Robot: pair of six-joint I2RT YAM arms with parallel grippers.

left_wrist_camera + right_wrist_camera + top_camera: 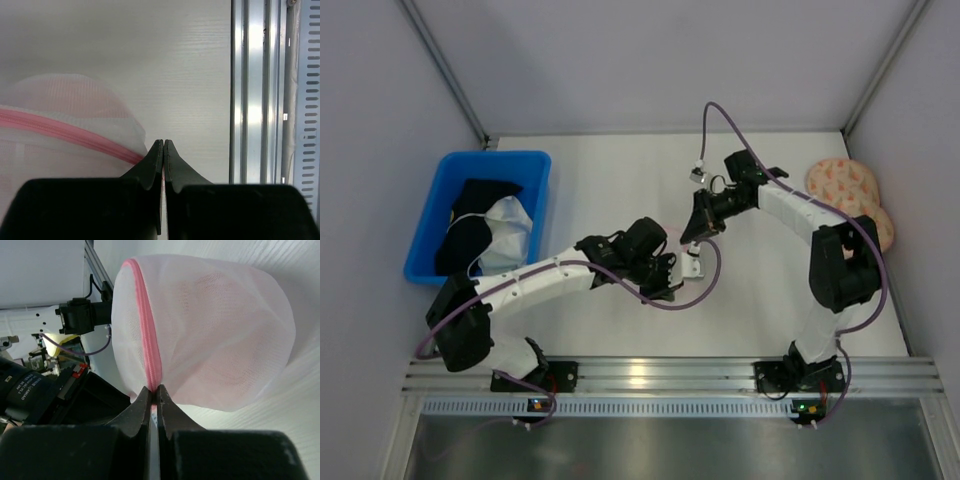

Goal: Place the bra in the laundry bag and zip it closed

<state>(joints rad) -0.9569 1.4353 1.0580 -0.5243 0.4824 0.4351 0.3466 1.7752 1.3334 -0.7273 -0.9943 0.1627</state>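
So, the laundry bag (210, 325) sits about dead centre of the table (620, 170), squeezed between the two arms, and the bra (225, 360) only shows as a soft pink blur through the mesh. The left gripper (163, 147) comes at the bag from its 8 o'clock side and the right gripper (155, 390) from 1 o'clock, both clenched tight on the pink zipper edging (147, 320), which looks done up along the stretch that's visible. Off at 9 o'clock there's the blue bin (495, 158) with black and white garments (505, 230) in it, and a peach speckled item (845, 185) lies at 2 o'clock.
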